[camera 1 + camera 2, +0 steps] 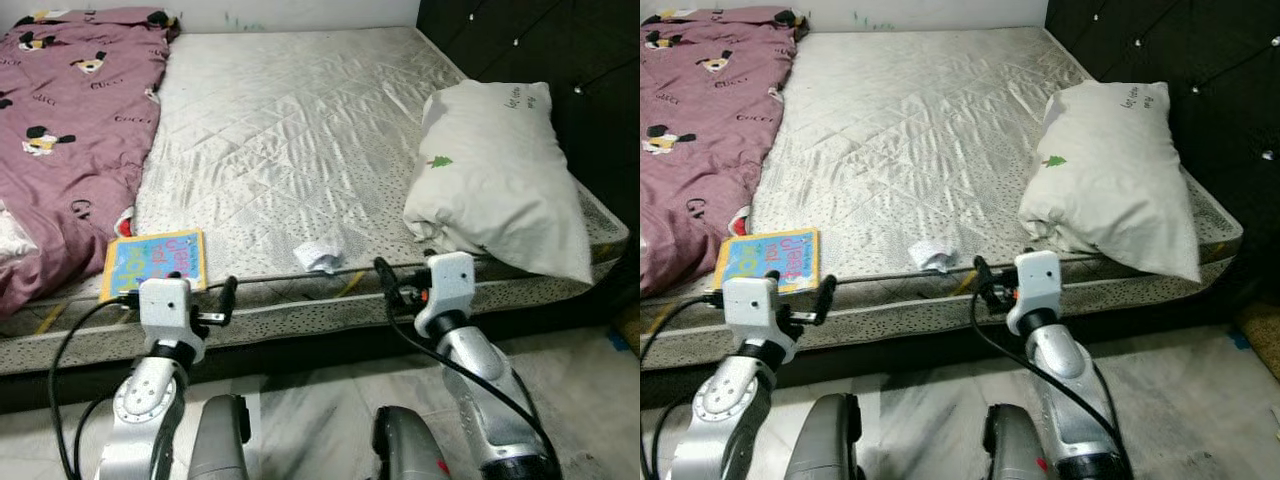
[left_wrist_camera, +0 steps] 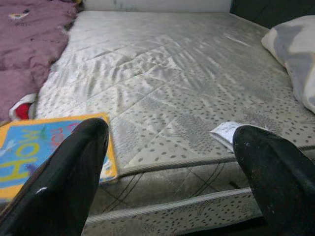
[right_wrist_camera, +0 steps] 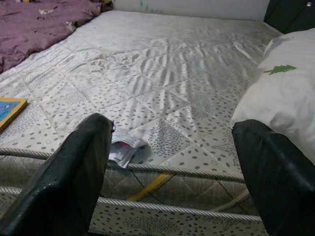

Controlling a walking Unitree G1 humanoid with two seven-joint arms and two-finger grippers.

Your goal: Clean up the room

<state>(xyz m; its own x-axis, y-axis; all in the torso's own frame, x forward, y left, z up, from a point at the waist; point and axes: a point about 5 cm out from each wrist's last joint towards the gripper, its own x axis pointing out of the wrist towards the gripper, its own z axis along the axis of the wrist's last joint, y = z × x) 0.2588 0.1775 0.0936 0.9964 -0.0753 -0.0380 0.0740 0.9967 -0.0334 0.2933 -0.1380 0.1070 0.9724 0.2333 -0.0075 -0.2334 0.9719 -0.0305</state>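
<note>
The right gripper point(image 3: 167, 172) hangs with fingers spread wide and empty at the near edge of the bare quilted grey mattress point(image 1: 290, 130), just short of a crumpled white paper scrap point(image 1: 318, 256). The left gripper point(image 2: 167, 172), likewise spread and empty, faces a blue-and-yellow picture book point(image 1: 155, 262) beside the purple patterned blanket point(image 1: 70, 120). A white pillow point(image 1: 500, 180) lies on the mattress's right side.

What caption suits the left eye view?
Both open claws, left claw and right claw, wait at the bare quilted mattress edge near a crumpled white paper scrap and colourful picture book.
</note>
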